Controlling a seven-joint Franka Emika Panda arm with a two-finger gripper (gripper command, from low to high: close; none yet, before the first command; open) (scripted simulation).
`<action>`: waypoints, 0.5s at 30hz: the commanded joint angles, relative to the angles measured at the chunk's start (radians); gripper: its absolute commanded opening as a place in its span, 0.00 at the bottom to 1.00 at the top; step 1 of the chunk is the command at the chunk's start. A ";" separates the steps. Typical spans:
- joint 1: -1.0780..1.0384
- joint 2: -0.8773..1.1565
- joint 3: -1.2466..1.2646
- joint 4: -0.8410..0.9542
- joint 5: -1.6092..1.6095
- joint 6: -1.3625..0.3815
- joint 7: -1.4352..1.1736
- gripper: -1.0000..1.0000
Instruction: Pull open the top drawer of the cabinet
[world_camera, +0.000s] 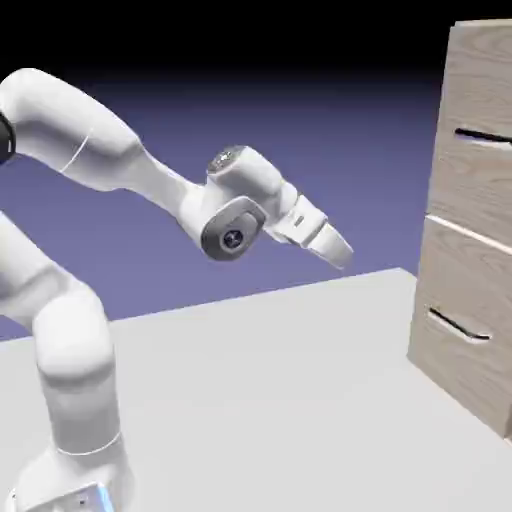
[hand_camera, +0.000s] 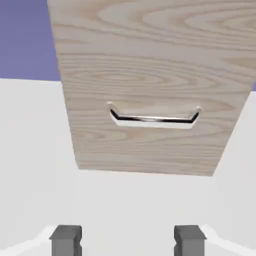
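the table (world_camera: 260, 390) is a plain, pale grey surface, smooth and flat, with its far edge running on a slight slant, higher toward the exterior view's right. behind it the backdrop (world_camera: 330, 150) is blue-violet, fading to black along the top. in the hand view the surface looks nearly white, and a patch of the same violet shows in the top left corner.

the cabinet (world_camera: 468, 240) stands at the exterior view's right, cut off by the picture's edge, in light brown wood grain. its top drawer (world_camera: 480, 90) is the upper of two fronts, with a thin dark and silver handle (world_camera: 484, 136); a pale line parts it from the lower drawer (world_camera: 465, 320), which has a similar bar. both fronts look closed.

the white arm (world_camera: 110, 140) reaches over the table from the exterior view's left. its gripper (world_camera: 336, 255) tilts downward toward the cabinet, well apart from it. the jaws stand wide, the grey tips set far apart in the hand view with nothing between them. beyond them a wooden front (hand_camera: 150, 145) and its bar (hand_camera: 155, 121) show; neither is touched.
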 joint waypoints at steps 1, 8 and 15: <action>0.033 -0.018 -0.019 0.015 -0.044 -0.013 -0.010 0.50; 0.262 -0.141 -0.150 0.122 -0.348 -0.100 -0.080 0.50; 0.492 -0.264 -0.282 0.229 -0.652 -0.187 -0.150 0.50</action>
